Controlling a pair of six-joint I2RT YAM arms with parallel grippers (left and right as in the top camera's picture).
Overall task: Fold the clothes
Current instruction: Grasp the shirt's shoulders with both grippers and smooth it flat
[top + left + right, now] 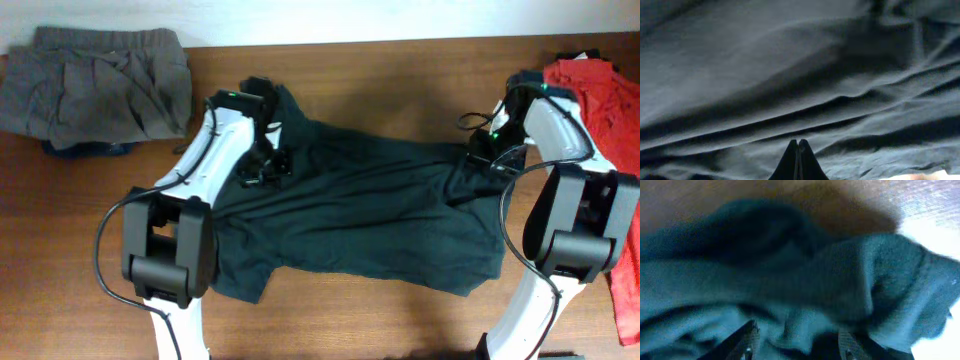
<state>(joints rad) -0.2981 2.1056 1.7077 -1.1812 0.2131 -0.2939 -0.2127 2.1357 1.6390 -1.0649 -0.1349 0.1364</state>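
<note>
Overhead straight down; wrist views pressed near black T-shirt [350,210]

The large black short-sleeved fabric T-shirt [360,215] lies spread across the middle of the brown wooden tabletop [400,70]. The crumpled grey elastic-waist garment [95,85] sits at ten o'clock, the red fabric T-shirt [610,100] at two o'clock.

Location type: robotics lab, bench station. Indicators, as seen from above the bench:

1. Two white-and-black robot arms, the left arm [215,150] and the right arm [560,130], stand at the near edge of a bare wooden desk [400,70].
2. A black cable [105,250] loops exposed beside the left arm.
3. The desk carries only laundry: a black T-shirt [370,210] at centre, a grey garment [95,85] at the far left corner and a red T-shirt [610,95] at the right edge.
4. A plain white wall [350,20] borders the far side.
</note>
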